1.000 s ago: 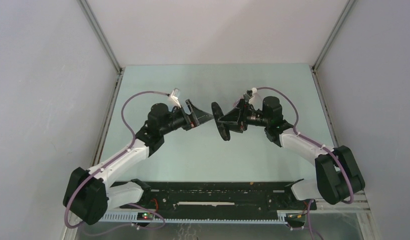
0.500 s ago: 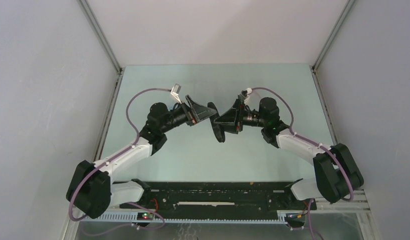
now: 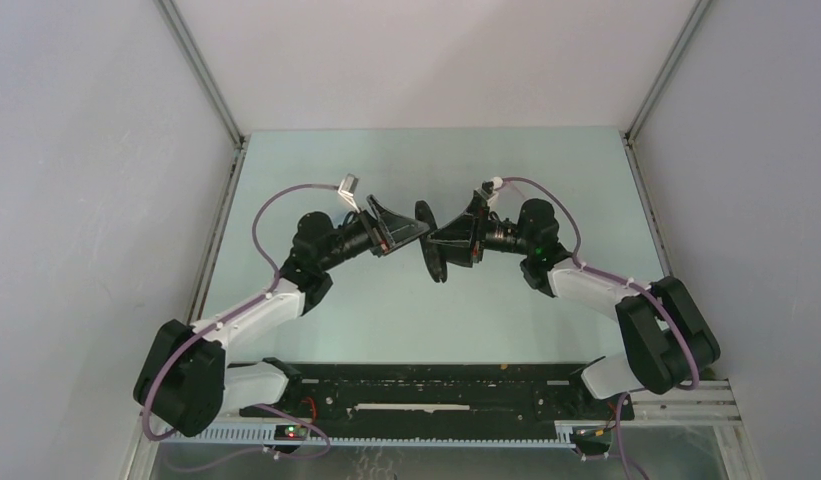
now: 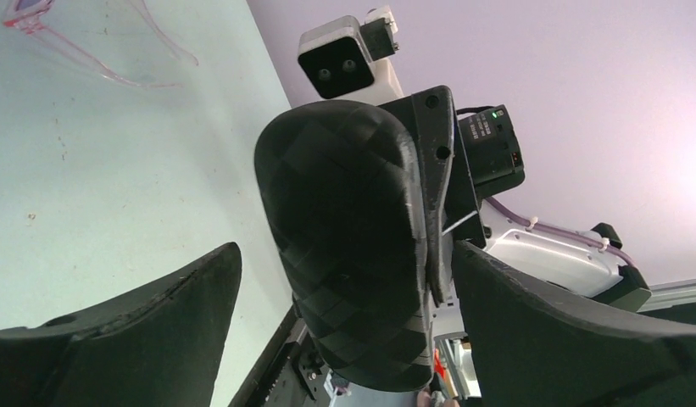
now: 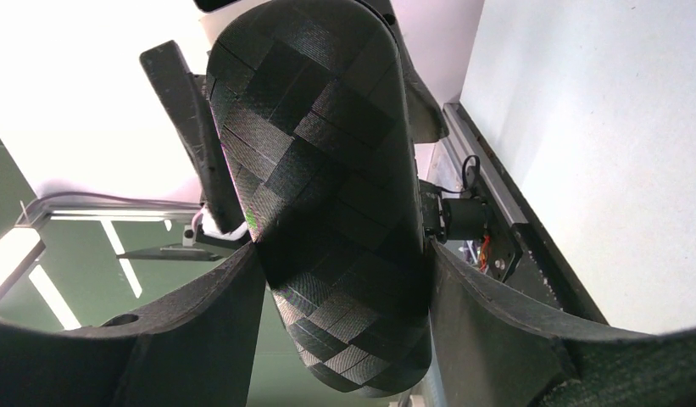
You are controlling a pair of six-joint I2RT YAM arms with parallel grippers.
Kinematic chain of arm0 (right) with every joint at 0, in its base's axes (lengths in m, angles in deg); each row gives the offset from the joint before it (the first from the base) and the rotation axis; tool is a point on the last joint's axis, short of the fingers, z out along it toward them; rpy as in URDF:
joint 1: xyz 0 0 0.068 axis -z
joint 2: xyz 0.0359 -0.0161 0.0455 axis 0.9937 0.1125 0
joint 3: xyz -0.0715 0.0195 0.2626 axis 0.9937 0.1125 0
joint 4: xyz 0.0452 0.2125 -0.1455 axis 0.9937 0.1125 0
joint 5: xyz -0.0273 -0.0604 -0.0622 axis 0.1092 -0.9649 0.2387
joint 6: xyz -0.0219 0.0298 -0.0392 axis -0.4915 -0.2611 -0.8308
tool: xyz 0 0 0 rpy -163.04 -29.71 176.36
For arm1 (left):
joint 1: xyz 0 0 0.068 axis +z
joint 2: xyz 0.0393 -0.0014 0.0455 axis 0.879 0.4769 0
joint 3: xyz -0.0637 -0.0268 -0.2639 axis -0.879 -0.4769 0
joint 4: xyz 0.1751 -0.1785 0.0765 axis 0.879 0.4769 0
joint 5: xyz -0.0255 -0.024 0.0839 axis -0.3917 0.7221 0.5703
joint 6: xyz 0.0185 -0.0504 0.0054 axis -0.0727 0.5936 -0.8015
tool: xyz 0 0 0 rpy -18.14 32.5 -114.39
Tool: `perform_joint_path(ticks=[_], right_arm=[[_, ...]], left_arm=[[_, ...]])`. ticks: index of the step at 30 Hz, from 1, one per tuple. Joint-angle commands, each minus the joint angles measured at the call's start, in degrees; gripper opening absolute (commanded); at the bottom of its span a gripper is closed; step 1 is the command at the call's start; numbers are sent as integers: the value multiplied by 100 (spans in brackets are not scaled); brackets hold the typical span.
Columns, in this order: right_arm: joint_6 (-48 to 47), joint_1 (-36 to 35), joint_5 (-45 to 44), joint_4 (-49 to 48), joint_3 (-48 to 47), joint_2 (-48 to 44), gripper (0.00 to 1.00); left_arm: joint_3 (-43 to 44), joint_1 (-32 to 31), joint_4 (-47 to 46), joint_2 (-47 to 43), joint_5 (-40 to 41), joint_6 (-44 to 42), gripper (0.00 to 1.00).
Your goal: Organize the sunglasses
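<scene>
The black checker-textured case (image 3: 432, 255) is held up on end above the middle of the table. My right gripper (image 5: 344, 250) is shut on the case (image 5: 327, 170), with a finger pressed against each side. My left gripper (image 4: 346, 250) is open and straddles the same case (image 4: 344, 212), with a clear gap at its left finger and a narrow one at its right. In the top view the left gripper (image 3: 414, 230) and right gripper (image 3: 441, 243) meet at the case. The pink translucent sunglasses (image 4: 39, 17) lie on the table at the far top left of the left wrist view; they do not show in the top view.
The pale green table (image 3: 506, 160) is enclosed by grey walls on three sides. A black rail (image 3: 436, 395) runs along the near edge between the arm bases. The right arm's white wrist camera (image 4: 344, 59) shows just behind the case.
The right arm has carried the case a little to the left. The left gripper has barely moved, and its open fingers straddle the case.
</scene>
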Motion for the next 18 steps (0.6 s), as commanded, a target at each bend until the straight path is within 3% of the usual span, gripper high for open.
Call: perform_joint_path(ticks=[1,11,18], right_arm=[[260,-38,120,-628,-31,9,42],[778,-89,239,-1400,-31,326,41],[872,-147,287,-1527,-31,477,41]], left_arm=[[-160,80,-566,-116,-249,199,96],[-230,76,-1100,33,-427,547,88],[-291,76,-1421,189,-390,828,71]])
